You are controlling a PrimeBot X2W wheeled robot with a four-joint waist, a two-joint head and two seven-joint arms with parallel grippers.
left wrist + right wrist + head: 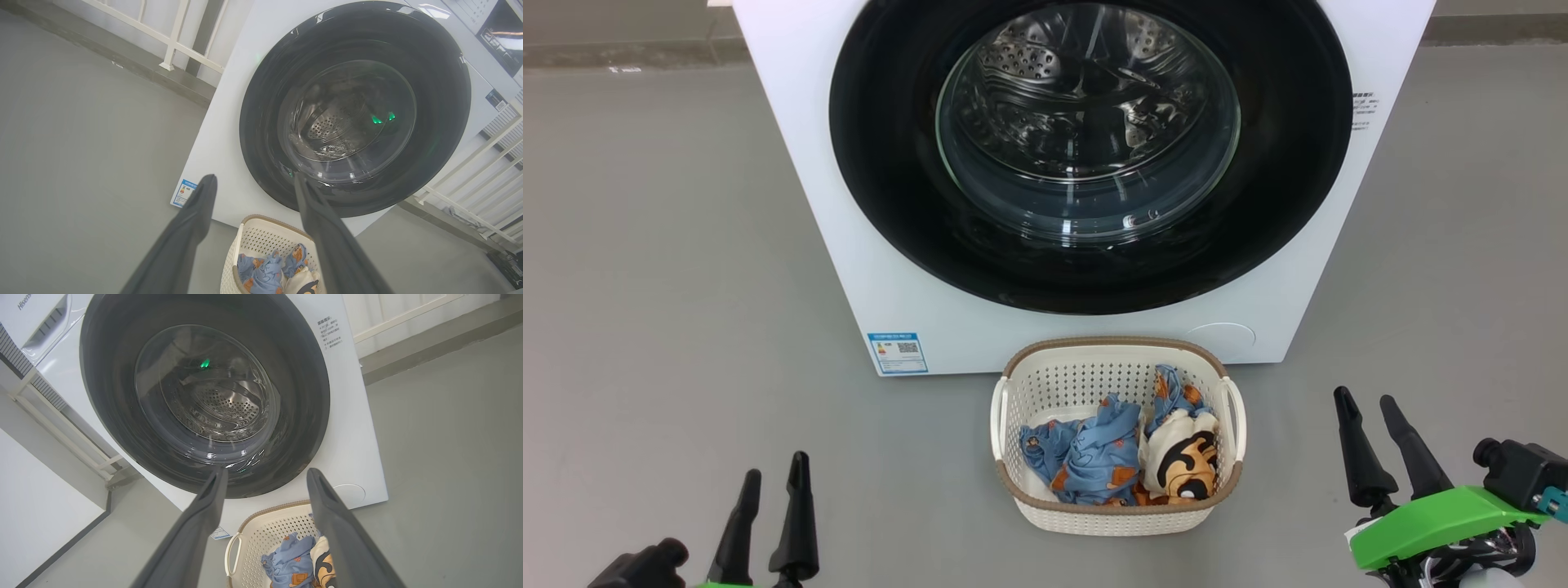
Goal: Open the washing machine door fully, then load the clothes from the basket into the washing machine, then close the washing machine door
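Note:
The white washing machine point(866, 269) stands ahead with its round glossy black door point(1282, 163) shut flat against the front; the steel drum shows through the glass window point(1086, 122). On the floor in front sits the cream basket point(1062, 380) holding light blue printed clothes point(1094, 453) and a cream cartoon-print garment point(1184, 457). My left gripper point(774, 476) hangs open at the lower left, well short of the basket. At the lower right my right gripper point(1366, 402) is open too, with nothing between its fingers. The same door point(261, 134) and basket point(261, 237) sit beyond my left fingers point(196, 216).
Grey floor point(670, 286) spreads on both sides of the machine. A blue label sticker point(898, 353) sits at the machine's lower front left. White railings point(175, 41) and a wall stand behind the machine; a white panel point(36, 510) lies to one side.

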